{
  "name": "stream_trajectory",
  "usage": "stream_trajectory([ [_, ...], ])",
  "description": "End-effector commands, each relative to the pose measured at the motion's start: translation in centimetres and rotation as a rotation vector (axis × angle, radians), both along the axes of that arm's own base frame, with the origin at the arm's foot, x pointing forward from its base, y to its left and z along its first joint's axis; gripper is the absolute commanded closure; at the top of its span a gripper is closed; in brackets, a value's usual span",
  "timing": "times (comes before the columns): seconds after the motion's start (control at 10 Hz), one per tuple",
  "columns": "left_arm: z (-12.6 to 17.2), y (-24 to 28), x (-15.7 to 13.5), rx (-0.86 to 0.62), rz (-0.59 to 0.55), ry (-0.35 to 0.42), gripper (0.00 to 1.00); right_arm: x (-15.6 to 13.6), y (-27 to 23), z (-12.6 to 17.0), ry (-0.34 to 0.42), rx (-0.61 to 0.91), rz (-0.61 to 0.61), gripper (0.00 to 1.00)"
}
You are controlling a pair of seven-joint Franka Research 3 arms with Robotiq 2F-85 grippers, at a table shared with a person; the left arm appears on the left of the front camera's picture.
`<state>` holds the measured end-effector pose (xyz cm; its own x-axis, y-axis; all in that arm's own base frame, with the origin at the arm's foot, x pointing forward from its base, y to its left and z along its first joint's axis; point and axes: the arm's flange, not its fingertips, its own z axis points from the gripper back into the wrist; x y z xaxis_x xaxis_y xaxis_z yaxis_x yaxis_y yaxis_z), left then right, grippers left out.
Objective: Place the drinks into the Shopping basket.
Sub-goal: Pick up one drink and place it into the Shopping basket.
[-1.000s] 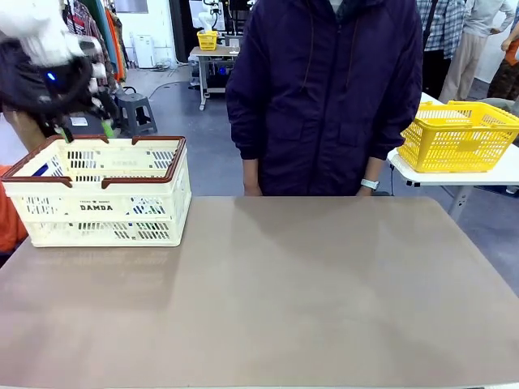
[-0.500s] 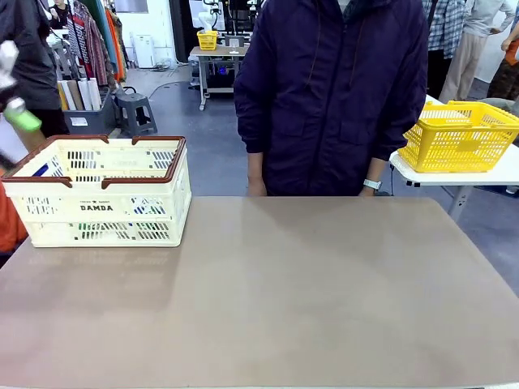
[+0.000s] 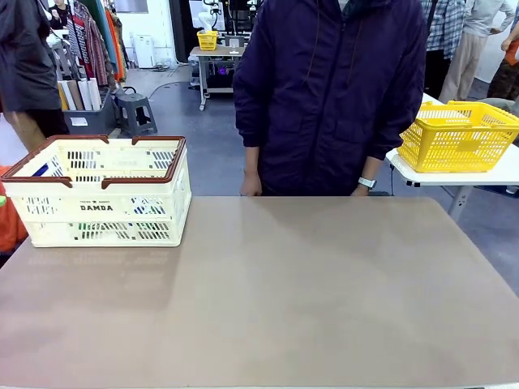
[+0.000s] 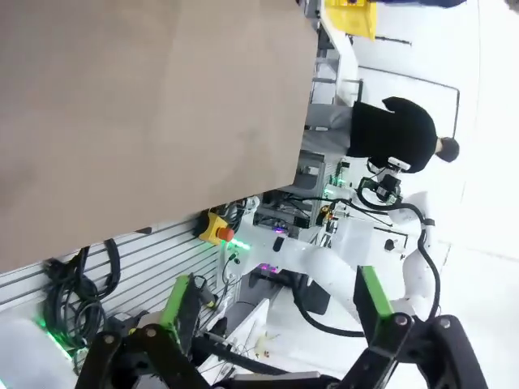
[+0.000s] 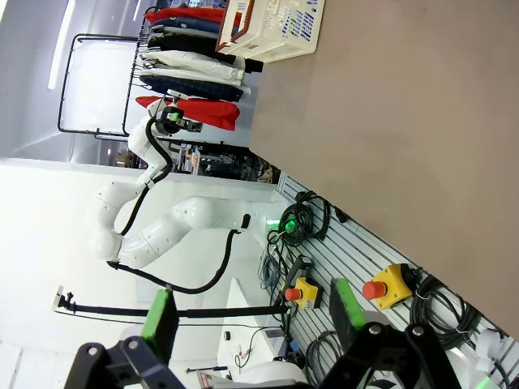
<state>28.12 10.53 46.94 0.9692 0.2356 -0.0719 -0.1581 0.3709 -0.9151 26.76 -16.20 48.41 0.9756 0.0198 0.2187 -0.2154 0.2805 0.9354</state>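
Front view, Shopping basket (image 3: pixel 101 194): stands on the table (image 3: pixel 276 292) at its far left, "DAMDA" side facing the camera; blue and green show through the wall holes, most likely the drinks (image 3: pixel 139 208) inside, though too hidden to be sure.
Front view, person (image 3: pixel 328 93): dark jacket, standing at the far edge of the table, hands low by that edge.
Front view, yellow basket (image 3: pixel 458 134): on a separate white table at the right.
Left wrist view, left tool (image 4: pixel 272 304): green-padded fingers spread wide, nothing between them, off the near edge of the table.
Right wrist view, right tool (image 5: pixel 251 312): fingers spread, nothing held; the Shopping basket (image 5: pixel 276 28) sits at the table's far end.
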Motion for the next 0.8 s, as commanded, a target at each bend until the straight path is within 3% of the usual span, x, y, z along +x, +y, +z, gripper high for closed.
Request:
stream_trajectory([
  [0.0,2.32,-0.29,0.43,0.034,-0.058,-0.030,0.00,0.02,0.07,0.60,0.006,0.020,-0.010,0.00],
  [0.7,2.32,-0.29,0.43,0.034,-0.058,-0.030,0.00,0.02,0.07,0.60,0.006,0.020,-0.010,0.00],
])
